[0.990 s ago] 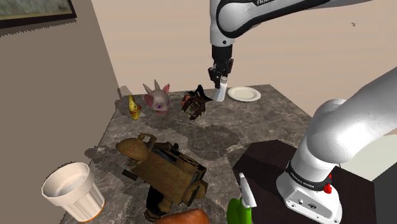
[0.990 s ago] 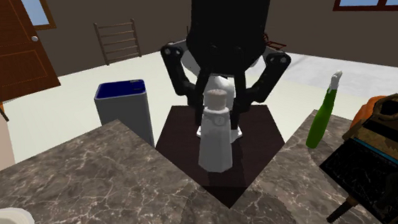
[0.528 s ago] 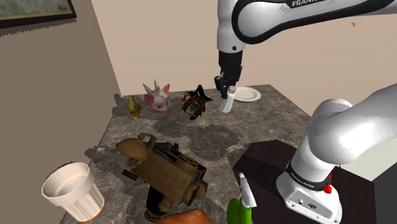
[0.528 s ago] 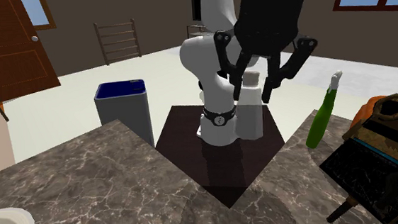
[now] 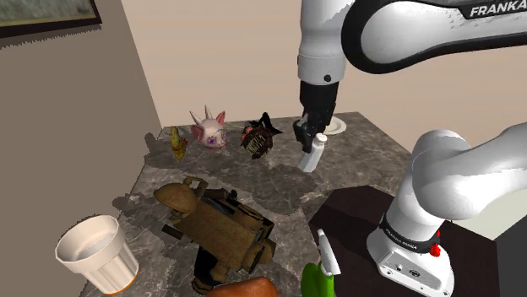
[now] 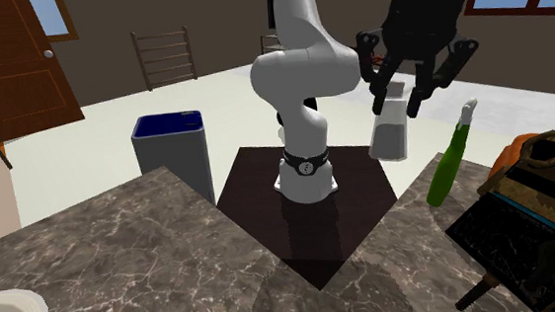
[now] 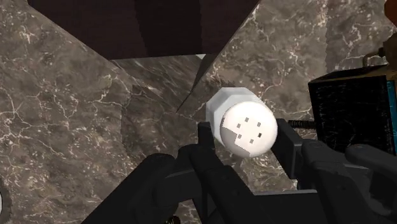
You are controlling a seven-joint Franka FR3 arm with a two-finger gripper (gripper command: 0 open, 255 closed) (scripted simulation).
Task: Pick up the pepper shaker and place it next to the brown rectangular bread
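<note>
Gripping the white pepper shaker (image 5: 311, 157) near its cap, the pincer (image 5: 309, 135) is clamped on both sides and holds it tilted, clear above the table (image 5: 279, 181). Since a second ago it's swung away from the plate (image 5: 339, 126) toward the stand (image 5: 355, 211). There's bare marble underneath, the stand's edge is close, and the brown blocky model (image 5: 224, 228) is well apart.

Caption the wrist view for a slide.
Black gripper clasps a white shaker above the marbled countertop, beside the dark stand.

Bottom edge of shoulder view cuts bread (image 5: 242, 289) and green bottle (image 5: 316, 278); tool (image 5: 308, 137) hides most of plate (image 5: 339, 126).
</note>
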